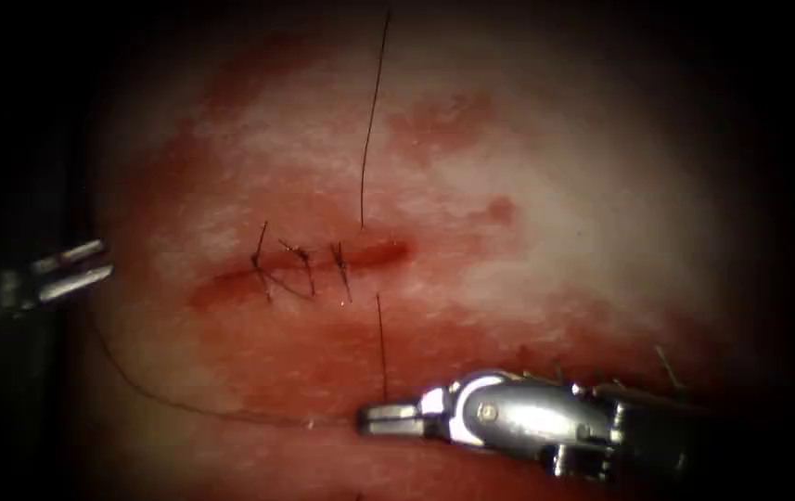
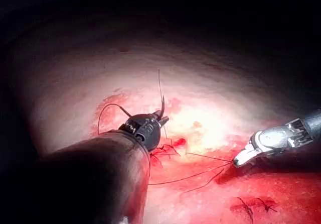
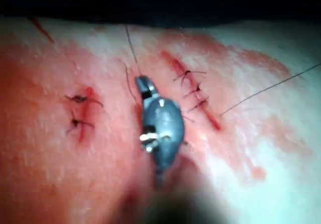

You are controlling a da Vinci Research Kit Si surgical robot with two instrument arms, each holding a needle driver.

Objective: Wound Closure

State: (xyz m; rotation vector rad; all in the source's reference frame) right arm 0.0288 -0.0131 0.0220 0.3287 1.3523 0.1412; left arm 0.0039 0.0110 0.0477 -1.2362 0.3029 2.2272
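Pale tissue (image 1: 601,223) smeared with red fluid (image 1: 443,121) is your whole backdrop, with the cut (image 1: 323,264) running across the middle and three stitches (image 1: 302,269) already crossing its left part. Your left tool (image 1: 82,269) sits well off to the left of the cut, jaws a little apart, nothing between them. Your right tool (image 1: 374,419) is below the cut, jaws pressed together on the thread (image 1: 381,343), which climbs from there toward the cut; another strand runs upward above it. Can't make out the needle anywhere, honestly.
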